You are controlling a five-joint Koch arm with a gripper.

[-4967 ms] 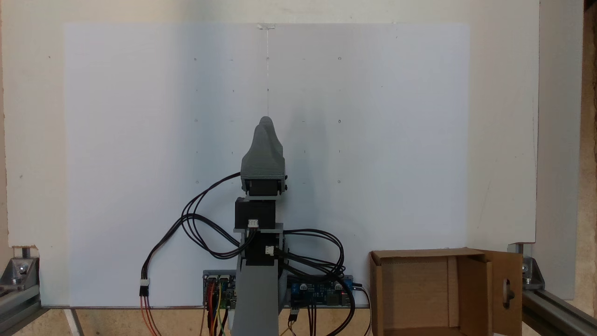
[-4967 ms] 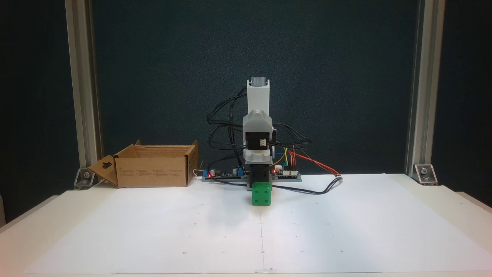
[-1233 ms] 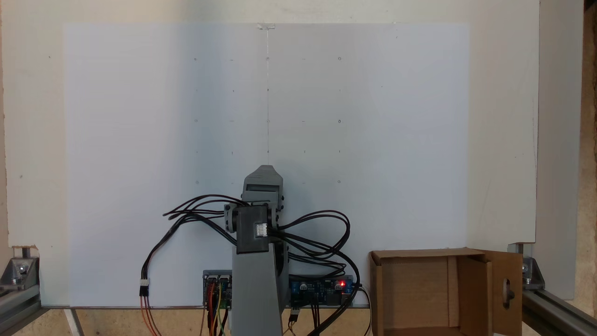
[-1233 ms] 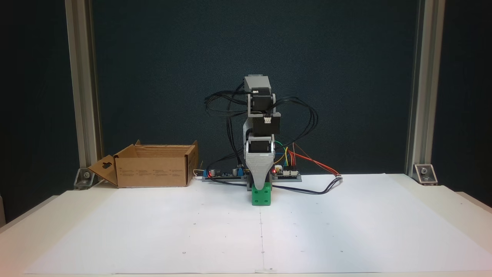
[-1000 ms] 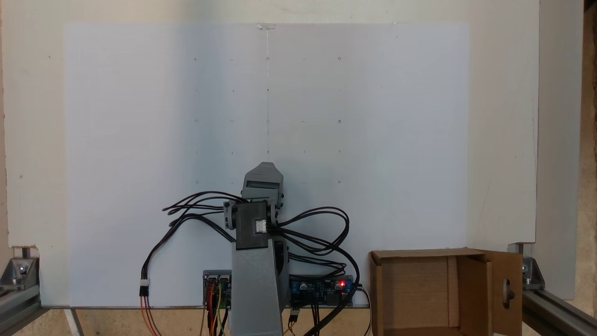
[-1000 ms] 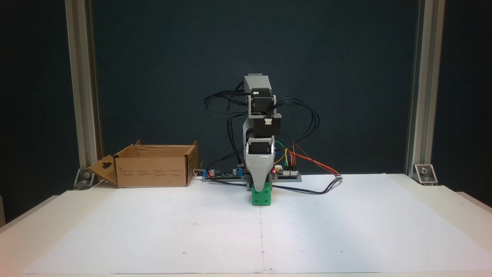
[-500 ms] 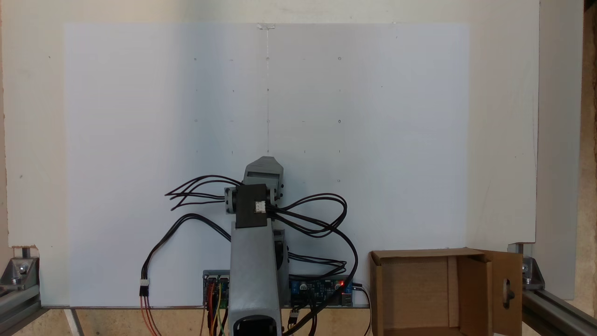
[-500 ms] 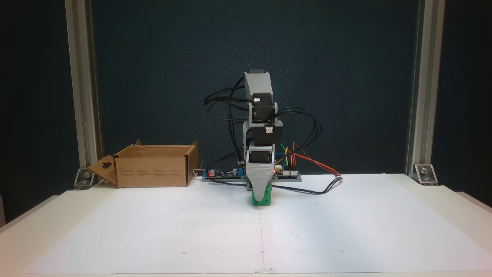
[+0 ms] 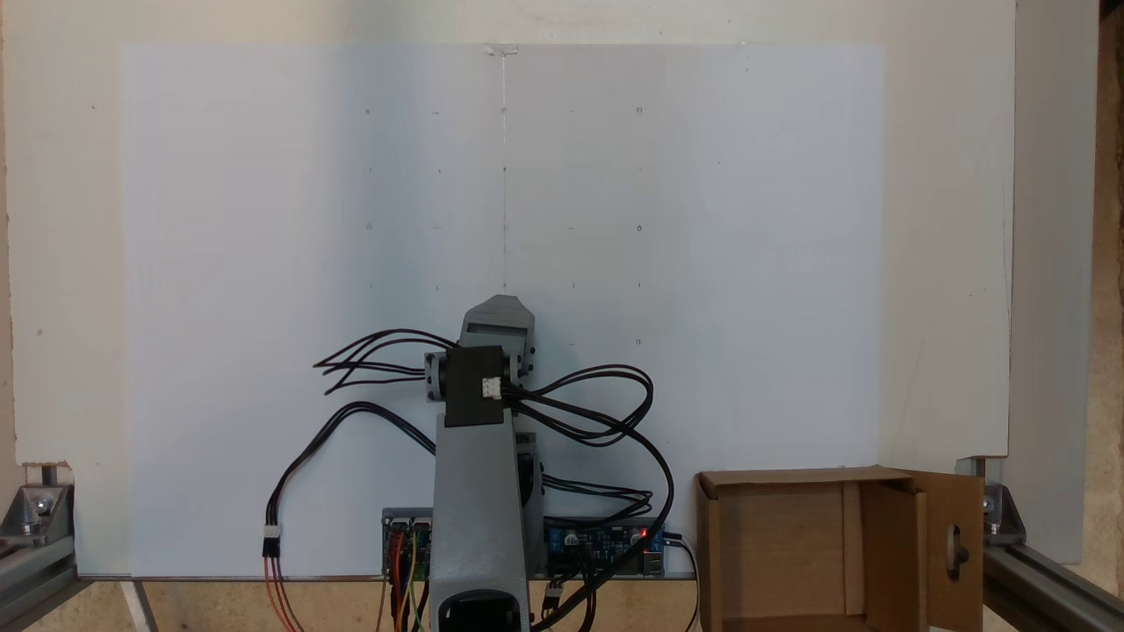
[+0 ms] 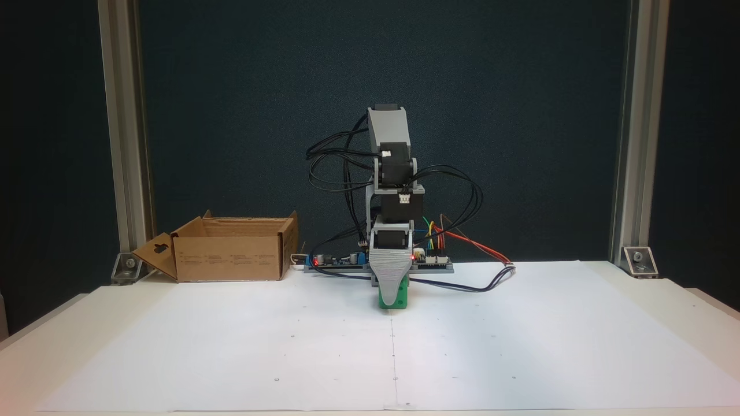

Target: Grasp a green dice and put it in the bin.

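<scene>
The claw (image 10: 391,293) points straight down over the green dice (image 10: 399,299), its ribbed grey front jaw covering the middle of the cube's near face. The other jaw lies behind it from this side, and in the fixed view from above the arm's own housing hides the tips, so whether the claw is spread or already pinching the dice cannot be told. The steep, centred pose looks chosen to straddle the cube front to back, so the step in hand is likely the close of the grasp.

The green dice sits on the white paper sheet (image 10: 520,346) at the scene's middle, just in front of the arm's base. It is a small, bright, smooth cube with rounded corners; such slick plastic could slip if pinched off-centre.

The arm (image 10: 388,150) is layered grey printed plastic with black servo blocks, and looping black cables (image 10: 457,190) hang slack at both sides, probably to leave the joints free.

The bin (image 10: 231,248) is an open brown corrugated cardboard box, well apart from the dice, at the far left of the counter (image 10: 682,300) in the front view. Its side flap with the keyhole cutout (image 10: 153,254) is folded outward, leaving the mouth clear for a drop from above
</scene>
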